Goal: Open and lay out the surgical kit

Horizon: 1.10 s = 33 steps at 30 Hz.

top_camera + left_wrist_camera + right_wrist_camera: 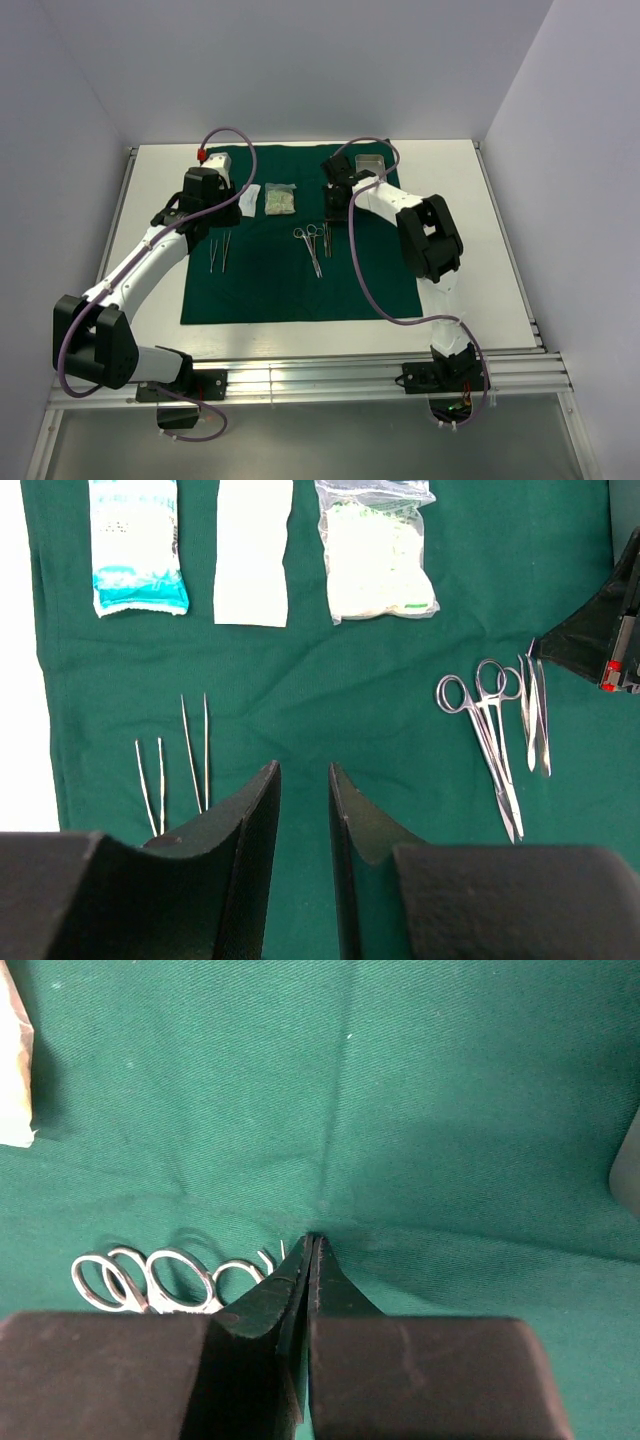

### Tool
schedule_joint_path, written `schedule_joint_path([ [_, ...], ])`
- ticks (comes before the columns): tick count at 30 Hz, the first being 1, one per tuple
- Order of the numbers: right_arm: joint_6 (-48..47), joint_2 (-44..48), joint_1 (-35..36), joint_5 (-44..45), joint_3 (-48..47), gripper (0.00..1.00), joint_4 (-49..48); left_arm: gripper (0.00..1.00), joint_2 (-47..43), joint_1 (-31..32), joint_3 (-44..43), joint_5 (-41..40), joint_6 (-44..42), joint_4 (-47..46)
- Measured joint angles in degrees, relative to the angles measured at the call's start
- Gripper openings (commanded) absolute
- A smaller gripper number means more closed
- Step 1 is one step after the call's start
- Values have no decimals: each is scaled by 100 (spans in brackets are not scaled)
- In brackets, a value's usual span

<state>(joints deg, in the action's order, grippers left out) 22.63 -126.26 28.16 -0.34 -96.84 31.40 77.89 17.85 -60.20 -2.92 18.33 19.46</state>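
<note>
black right end effector tight together over green cloth, left end effector narrowly parted, empty

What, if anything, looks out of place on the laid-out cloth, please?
Only the two ring-handled steel clamps on the dark green cloth: they lie overlapping each other, while the slim steel tweezers on the left lie separately.

Right wrist: steel tray clipped by right edge, pale packet clipped upper left, shafts of clamps hidden behind fingers. Left wrist: all three packets cut by top edge, lower ends of tweezers behind left fingers. Top view: tray partly behind right arm.
</note>
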Motion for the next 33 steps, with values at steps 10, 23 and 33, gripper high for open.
schedule_joint_path([
  [10,-2,595,-144,289,109,0,245,48,-7,-2,0,1027,-13,-111],
  [23,308,2566,-273,-15,428,0,-79,64,155,236,0,3630,1532,-1862],
  [33,656,2599,210,-15,546,0,-70,43,483,1071,-343,2826,1707,-1720],
])
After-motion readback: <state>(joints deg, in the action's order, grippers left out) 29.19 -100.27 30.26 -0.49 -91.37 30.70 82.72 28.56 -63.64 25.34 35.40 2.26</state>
